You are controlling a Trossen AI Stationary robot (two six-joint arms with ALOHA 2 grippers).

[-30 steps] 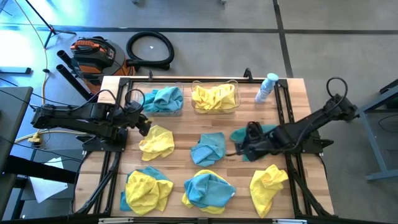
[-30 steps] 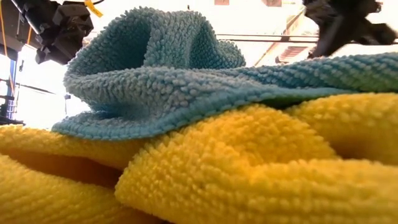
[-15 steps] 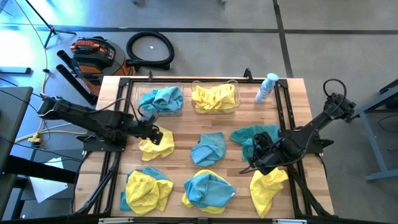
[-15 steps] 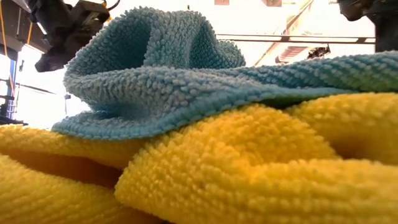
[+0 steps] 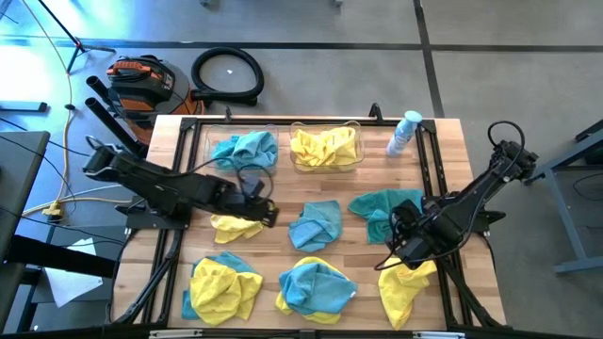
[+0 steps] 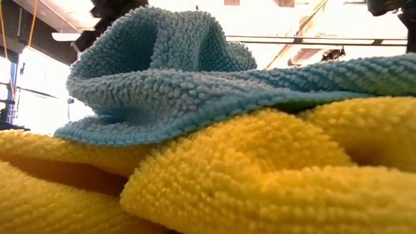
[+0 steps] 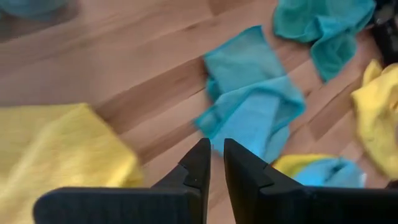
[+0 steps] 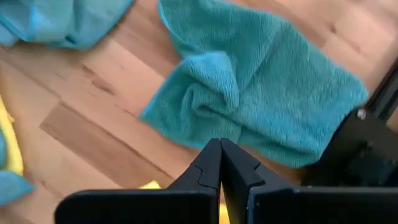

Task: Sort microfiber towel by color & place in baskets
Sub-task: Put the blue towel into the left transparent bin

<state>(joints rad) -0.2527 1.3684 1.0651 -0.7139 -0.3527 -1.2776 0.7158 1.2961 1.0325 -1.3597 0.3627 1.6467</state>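
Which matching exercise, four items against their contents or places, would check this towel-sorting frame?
Things:
1. left basket
2. right basket
3. spray bottle
4. right gripper

Contents or places:
A. at the edge of the front-right yellow towel
B. holds a blue towel
C. lies at the table's back right, beside the right basket
D. holds yellow towels

Pairs: 1-B, 2-D, 3-C, 4-A

- Grey floor [image 5: 320,47] surrounds the table [image 5: 283,215].
- A coiled black hose [image 5: 227,74] and an orange-and-black vacuum [image 5: 139,80] lie beyond the table's far edge.
- Bright light washes out the ceiling [image 6: 273,16].
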